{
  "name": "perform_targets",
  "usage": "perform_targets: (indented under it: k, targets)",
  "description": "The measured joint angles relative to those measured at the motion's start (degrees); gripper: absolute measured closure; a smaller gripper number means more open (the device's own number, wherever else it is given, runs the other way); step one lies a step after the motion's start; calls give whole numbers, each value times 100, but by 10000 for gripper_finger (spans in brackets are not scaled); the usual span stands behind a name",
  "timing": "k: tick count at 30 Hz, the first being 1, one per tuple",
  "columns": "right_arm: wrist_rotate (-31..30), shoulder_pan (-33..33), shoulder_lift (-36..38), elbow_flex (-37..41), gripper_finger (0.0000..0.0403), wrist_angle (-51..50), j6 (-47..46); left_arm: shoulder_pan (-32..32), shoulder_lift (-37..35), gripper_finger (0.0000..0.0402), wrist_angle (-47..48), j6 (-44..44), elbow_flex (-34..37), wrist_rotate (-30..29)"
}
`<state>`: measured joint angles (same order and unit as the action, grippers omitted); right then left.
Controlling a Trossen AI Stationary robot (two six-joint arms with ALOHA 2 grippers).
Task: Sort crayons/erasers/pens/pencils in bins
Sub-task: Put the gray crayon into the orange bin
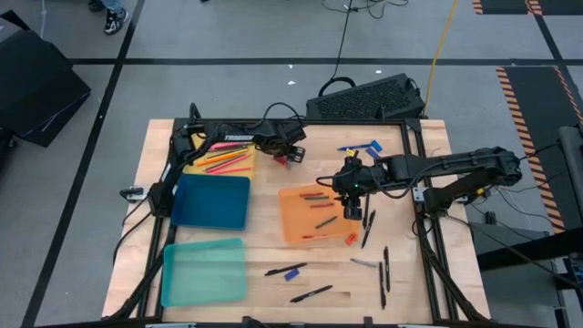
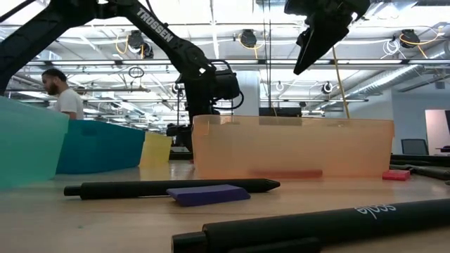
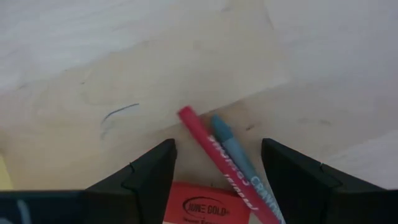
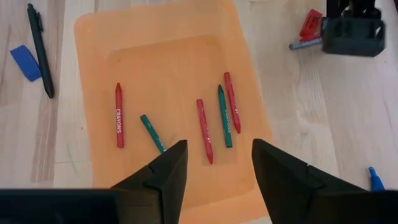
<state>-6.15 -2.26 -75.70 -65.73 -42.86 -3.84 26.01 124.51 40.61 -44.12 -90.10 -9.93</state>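
The left gripper [image 3: 214, 177], spread, hangs over a red crayon [image 3: 211, 146], a grey crayon [image 3: 239, 158] and a red eraser [image 3: 205, 205], behind the orange bin [image 1: 296, 223]. Risk: closing may pinch several together. The right gripper [image 4: 214, 165], spread and empty, hovers over that bin, which holds five crayons [image 4: 208, 130]. Pens [image 1: 384, 269] lie right of it on the wooden table [image 1: 428, 146]; the room beyond is an open workshop.

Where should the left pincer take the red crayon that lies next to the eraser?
Grip the red crayon near its middle, coming straight down from above. It lies flat on the table against a grey-blue crayon, so the open left pincer may catch both.
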Motion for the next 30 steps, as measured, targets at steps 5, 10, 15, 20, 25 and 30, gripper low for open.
perform_targets:
  k: [5,10,15,20,25,30]
  targets:
    - [9,0,0,0,232,-38,-45,43,-8,198,250,-603,-9,180]
    - [11,0,0,0,232,-45,-45,9,-13,278,313,-833,-5,293]
    - [2,0,0,0,232,-43,-1,-49,-17,340,345,-954,-1,422]
    - [0,2,0,0,232,-41,18,-59,-20,374,314,-1000,-1,509]
    - [-4,2,0,0,232,-41,100,3,-20,366,297,-999,-19,574]
    - [-12,85,0,0,232,-25,110,19,29,341,288,-588,-286,766]
